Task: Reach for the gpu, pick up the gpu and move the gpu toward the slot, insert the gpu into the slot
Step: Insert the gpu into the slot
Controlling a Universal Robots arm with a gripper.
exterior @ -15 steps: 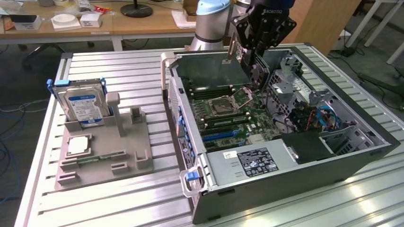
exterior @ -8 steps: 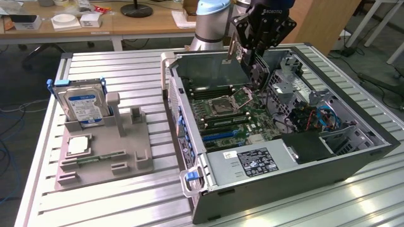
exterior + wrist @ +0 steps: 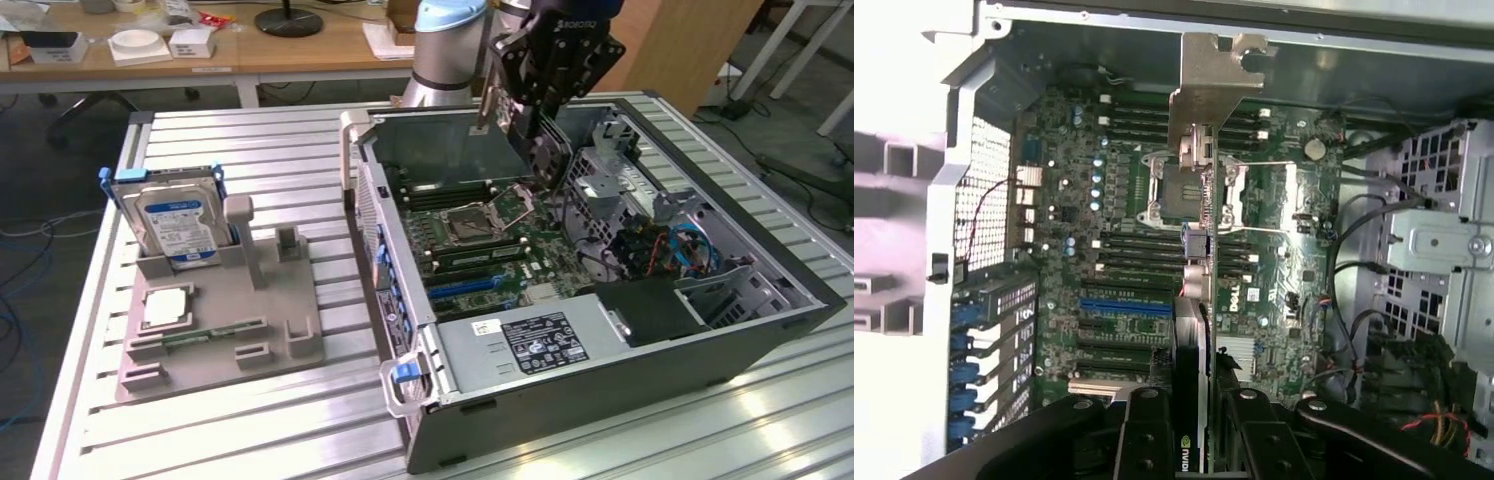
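My pincer (image 3: pixel 534 125) at upper centre of the exterior view, clamped on the gpu (image 3: pixel 1195 330) — card edge-on between my fingers (silver bracket (image 3: pixel 1209 80) at its far end), over the motherboard (image 3: pixel 1274 230) in the open case (image 3: pixel 601 400) — blue slot (image 3: pixel 1124 305) near.

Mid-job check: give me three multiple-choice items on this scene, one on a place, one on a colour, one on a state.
1. Where is the gpu? A on the grey fixture; B in the claw over the open computer case; C flat on the table.
2. Label on the hard drive? A red; B green; C blue-white.
3. The claw is: A shut on the gpu; B open, empty; C shut, empty.
B: it hangs above the motherboard. C: the exterior view shows it. A: it clamps the gpu's edge.
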